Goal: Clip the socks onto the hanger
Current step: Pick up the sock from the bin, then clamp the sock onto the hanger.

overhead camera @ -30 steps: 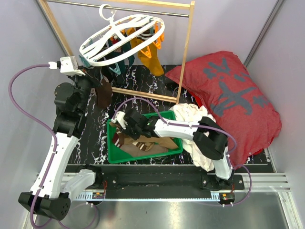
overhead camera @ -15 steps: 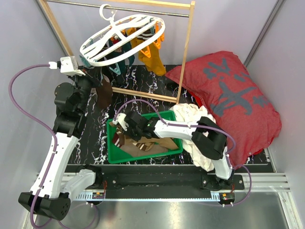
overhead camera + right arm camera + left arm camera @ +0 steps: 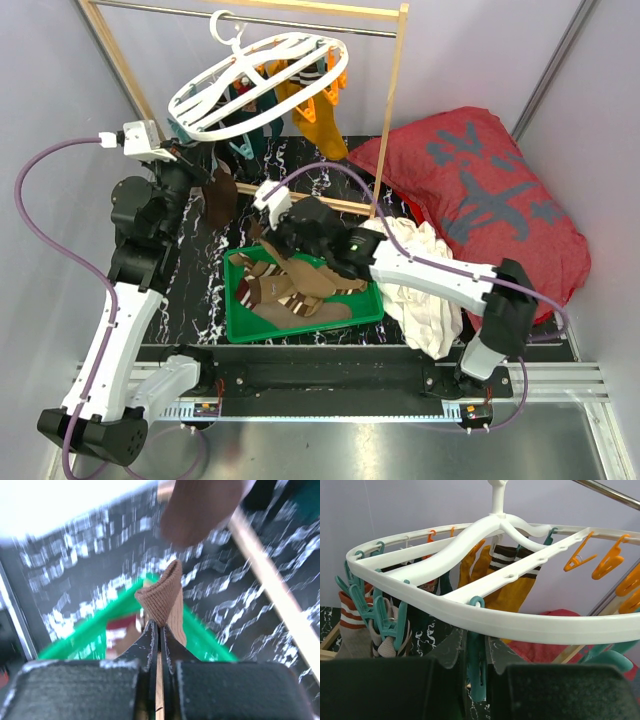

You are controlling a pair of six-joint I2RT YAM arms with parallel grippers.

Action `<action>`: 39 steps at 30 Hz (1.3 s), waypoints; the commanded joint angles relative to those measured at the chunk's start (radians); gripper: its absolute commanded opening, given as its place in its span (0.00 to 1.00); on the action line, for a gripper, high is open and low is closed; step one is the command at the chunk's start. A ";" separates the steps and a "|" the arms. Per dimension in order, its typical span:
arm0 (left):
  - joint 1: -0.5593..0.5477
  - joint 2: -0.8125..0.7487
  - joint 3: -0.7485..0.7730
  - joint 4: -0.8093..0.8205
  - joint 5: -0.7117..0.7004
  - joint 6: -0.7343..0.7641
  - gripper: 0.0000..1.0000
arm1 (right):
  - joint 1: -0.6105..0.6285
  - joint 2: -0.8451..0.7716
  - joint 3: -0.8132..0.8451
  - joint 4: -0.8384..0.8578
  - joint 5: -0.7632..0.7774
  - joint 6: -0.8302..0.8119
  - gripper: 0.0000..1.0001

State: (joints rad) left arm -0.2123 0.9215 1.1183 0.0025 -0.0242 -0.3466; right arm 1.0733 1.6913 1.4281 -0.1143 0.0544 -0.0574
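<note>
Tan sock (image 3: 161,596) is dangling lengthwise, clamped in the right gripper (image 3: 160,630), below-right of the hanger (image 3: 520,625); the nearer left gripper (image 3: 477,655) is gripping a teal clip on the hanger's rim, jaws nearly together.

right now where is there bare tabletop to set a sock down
Bare marble tabletop lies between the green tray and the left arm, plus a strip behind the wooden rack base. Crowded right of the tray: white cloth, red cushion.
</note>
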 commanded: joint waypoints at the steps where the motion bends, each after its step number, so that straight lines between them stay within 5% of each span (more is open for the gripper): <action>1: -0.006 -0.010 -0.015 -0.118 0.033 -0.072 0.00 | -0.015 -0.091 -0.047 0.241 0.087 0.030 0.00; 12: -0.016 0.008 -0.025 -0.111 -0.002 -0.226 0.00 | -0.026 -0.065 -0.049 0.545 0.114 -0.005 0.00; 39: -0.078 0.019 -0.032 -0.108 -0.105 -0.186 0.00 | -0.026 0.084 0.209 0.472 0.121 0.025 0.00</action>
State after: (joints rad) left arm -0.2741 0.9260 1.1152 0.0025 -0.0952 -0.5461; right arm 1.0527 1.7649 1.5776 0.3500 0.1497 -0.0463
